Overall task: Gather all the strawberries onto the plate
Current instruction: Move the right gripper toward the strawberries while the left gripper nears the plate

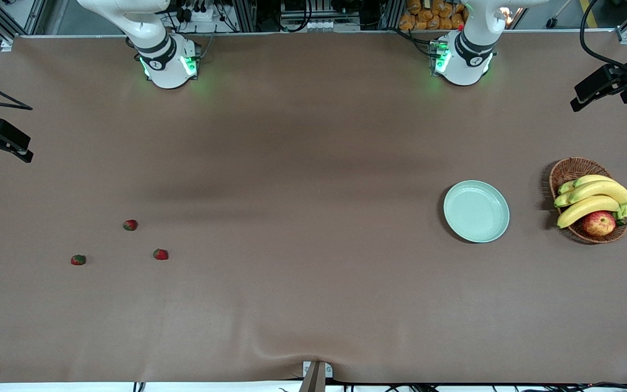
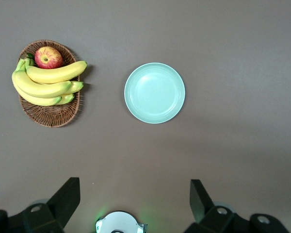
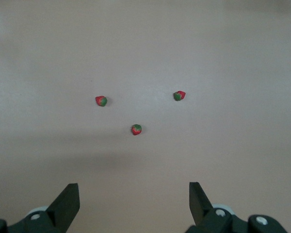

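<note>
Both grippers were spread wide and empty: the left gripper [image 2: 134, 206] high over the glossy mint plate [image 1: 476, 211], the right gripper [image 3: 134, 206] over three tiny strawberries [image 3: 136, 129] on the matte brown counter [image 1: 302, 218], well apart from the plate.

strawberries [image 1: 130, 225] well apart from plate [image 1: 501, 202]

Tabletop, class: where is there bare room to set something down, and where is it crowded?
Bare cloth spans the middle, between the three strawberries toward the right arm's end and the plate. The plate itself holds nothing. It is crowded only toward the left arm's end, where the basket with bananas and an apple sits beside the plate.
</note>
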`<state>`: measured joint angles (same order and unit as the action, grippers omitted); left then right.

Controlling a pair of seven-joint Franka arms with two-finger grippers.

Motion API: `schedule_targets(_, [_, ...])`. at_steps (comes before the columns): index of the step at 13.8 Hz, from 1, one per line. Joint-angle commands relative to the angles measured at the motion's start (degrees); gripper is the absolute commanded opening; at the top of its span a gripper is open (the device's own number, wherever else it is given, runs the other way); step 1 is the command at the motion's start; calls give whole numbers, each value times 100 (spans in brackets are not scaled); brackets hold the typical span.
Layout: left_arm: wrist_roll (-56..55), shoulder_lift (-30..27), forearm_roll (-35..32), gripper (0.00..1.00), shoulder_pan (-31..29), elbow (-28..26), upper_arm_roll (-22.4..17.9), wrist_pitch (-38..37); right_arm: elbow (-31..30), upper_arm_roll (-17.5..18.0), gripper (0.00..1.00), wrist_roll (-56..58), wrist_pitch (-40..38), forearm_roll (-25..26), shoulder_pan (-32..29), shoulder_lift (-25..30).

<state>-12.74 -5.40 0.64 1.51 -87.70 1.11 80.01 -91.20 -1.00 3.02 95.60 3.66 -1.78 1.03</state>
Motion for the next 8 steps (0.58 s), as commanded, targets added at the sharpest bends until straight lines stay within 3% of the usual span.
schedule_targets(1, [61, 187, 15, 100, 7, 165, -15, -47, 59, 30, 100, -3, 20, -336, -42, -15])
schedule_targets(2, [44, 214, 33, 100, -2, 191, -15, -55, 50, 13, 100, -3, 29, -626, -77, -32])
schedule_targets(8, [-9, 574, -256, 100, 86, 156, 29, -38, -151, 12, 100, 6, 90, -585, -51, -146])
